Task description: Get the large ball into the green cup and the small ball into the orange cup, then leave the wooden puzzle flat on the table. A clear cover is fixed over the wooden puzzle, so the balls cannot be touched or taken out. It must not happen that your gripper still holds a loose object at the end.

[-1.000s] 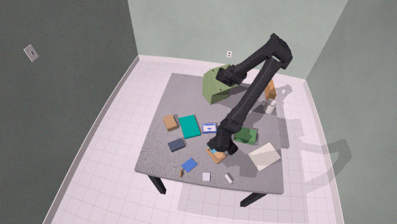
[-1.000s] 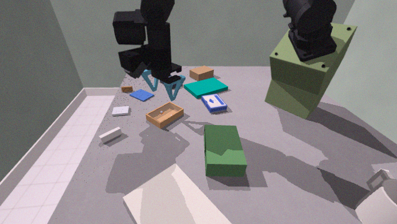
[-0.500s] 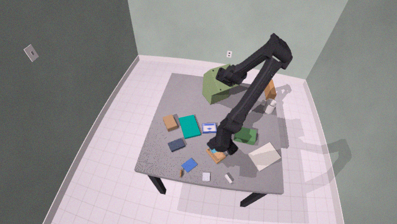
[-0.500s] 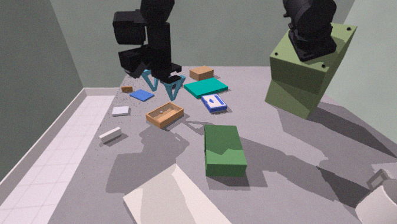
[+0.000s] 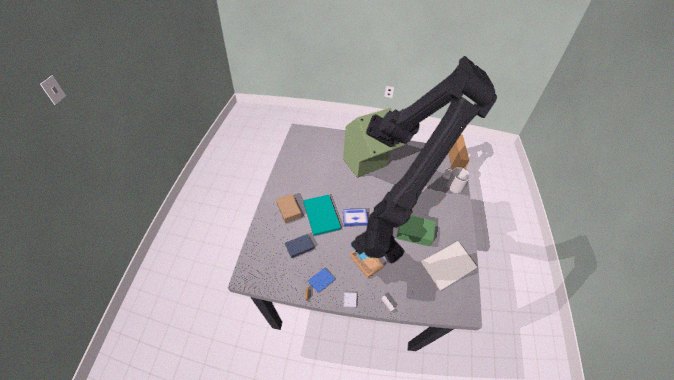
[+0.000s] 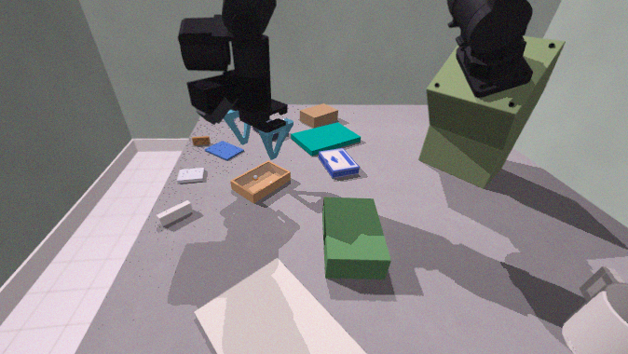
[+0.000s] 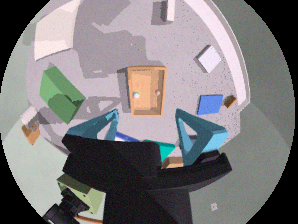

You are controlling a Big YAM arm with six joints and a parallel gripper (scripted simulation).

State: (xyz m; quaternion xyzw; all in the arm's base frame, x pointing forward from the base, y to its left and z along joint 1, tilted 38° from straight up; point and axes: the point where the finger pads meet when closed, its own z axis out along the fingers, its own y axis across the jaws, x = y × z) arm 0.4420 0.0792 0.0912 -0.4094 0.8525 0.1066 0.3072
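One end effector (fingers spread) hovers above the wooden puzzle

I see the grey table carrying the wooden puzzle, a green box, a teal slab, a white sheet and a mug.

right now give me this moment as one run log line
tool: open, empty | position: above puzzle, apart | puzzle: flat on table | balls: two visible inside | cups: cannot tell
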